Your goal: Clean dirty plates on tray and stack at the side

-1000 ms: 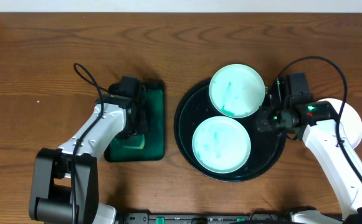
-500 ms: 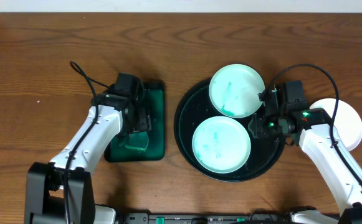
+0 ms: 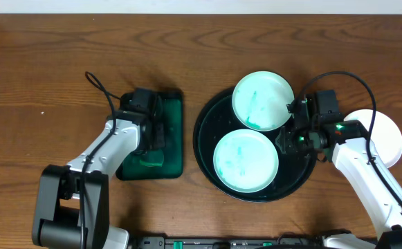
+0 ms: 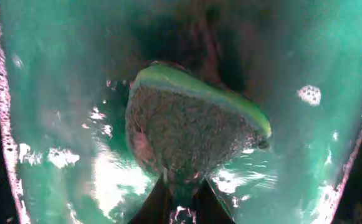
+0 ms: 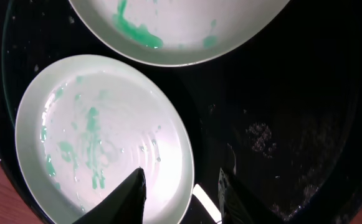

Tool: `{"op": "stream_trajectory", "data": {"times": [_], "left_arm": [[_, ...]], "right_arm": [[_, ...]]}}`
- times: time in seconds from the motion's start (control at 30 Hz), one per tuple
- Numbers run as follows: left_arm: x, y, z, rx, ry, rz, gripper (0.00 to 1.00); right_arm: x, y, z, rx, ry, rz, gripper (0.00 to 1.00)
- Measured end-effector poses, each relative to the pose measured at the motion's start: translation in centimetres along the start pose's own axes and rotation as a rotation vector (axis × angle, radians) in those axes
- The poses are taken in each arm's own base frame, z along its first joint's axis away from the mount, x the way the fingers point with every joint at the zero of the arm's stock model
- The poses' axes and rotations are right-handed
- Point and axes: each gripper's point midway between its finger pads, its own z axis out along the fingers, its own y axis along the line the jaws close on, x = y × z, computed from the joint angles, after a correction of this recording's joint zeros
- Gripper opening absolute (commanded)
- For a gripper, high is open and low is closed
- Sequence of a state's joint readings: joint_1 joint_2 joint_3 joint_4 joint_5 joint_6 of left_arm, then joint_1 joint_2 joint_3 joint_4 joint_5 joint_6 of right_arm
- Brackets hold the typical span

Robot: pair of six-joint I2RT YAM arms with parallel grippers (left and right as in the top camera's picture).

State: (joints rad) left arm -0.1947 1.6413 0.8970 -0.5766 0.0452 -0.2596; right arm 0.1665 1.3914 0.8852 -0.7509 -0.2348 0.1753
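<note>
Two plates smeared with teal lie on the round black tray [image 3: 207, 124]: a far plate [image 3: 263, 100] [image 5: 181, 25] and a near plate [image 3: 245, 161] [image 5: 106, 137]. A third, white plate [image 3: 389, 135] rests on the table to the right, partly under my right arm. My right gripper [image 3: 284, 140] [image 5: 182, 190] is open, with its jaws astride the near plate's right rim, one finger over the plate and one over the tray. My left gripper [image 3: 152, 153] [image 4: 181, 190] is shut on a green-edged sponge [image 4: 193, 124] in soapy water.
The sponge sits in a small rectangular dark green tray [image 3: 174, 111] [image 4: 56, 93] left of the round tray. Wet specks dot the black tray floor [image 5: 293, 124]. Brown wooden table [image 3: 48, 55] lies all around.
The left gripper shut on the sponge in the green tray. The right gripper moved left over the black tray to the near plate's rim, then held still.
</note>
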Motion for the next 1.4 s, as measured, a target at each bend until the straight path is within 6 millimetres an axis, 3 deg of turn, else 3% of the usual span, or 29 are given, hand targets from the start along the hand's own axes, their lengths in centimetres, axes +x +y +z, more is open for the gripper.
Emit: {"op": "stream_trajectory", "data": {"times": [0.17, 0.33, 0.47, 0.57, 0.7, 0.8, 0.97, 1.27, 1.4], "left_arm": [[-0.3, -0.1, -2.4, -0.006, 0.019, -0.002, 0.07], [-3.4, -1.1, -8.9, 0.042, -0.121, -0.003, 0.07], [-3.3, -1.3, -13.0, 0.08, -0.177, -0.002, 0.07], [-2.1, -1.5, -13.6, 0.105, -0.151, 0.0, 0.07], [-1.0, -1.8, -13.6, 0.128, -0.105, 0.003, 0.07], [-0.9, -3.0, -13.7, 0.185, -0.1, 0.014, 0.07], [-1.0, -7.2, -13.0, 0.255, -0.104, 0.077, 0.07], [0.8, -17.7, -6.6, 0.33, -0.03, 0.191, 0.07], [3.1, -21.2, -3.6, 0.339, 0.015, 0.241, 0.08]], "right_arm": [[-0.2, -0.9, 0.0, 0.054, -0.012, 0.05, 0.4], [-0.5, -1.1, 0.2, 0.059, -0.02, 0.039, 0.47], [0.5, 0.6, 2.3, -0.056, 0.066, -0.055, 0.39], [1.7, 0.7, 4.3, -0.078, 0.148, -0.071, 0.33], [3.1, 0.5, 6.9, -0.089, 0.236, -0.076, 0.22], [3.0, 0.6, 7.6, -0.085, 0.241, -0.087, 0.01], [2.9, 0.7, 7.8, -0.078, 0.238, -0.018, 0.01], [3.0, 0.8, 7.9, -0.071, 0.242, 0.022, 0.01], [3.0, 0.8, 7.9, -0.07, 0.242, 0.021, 0.01]]}}
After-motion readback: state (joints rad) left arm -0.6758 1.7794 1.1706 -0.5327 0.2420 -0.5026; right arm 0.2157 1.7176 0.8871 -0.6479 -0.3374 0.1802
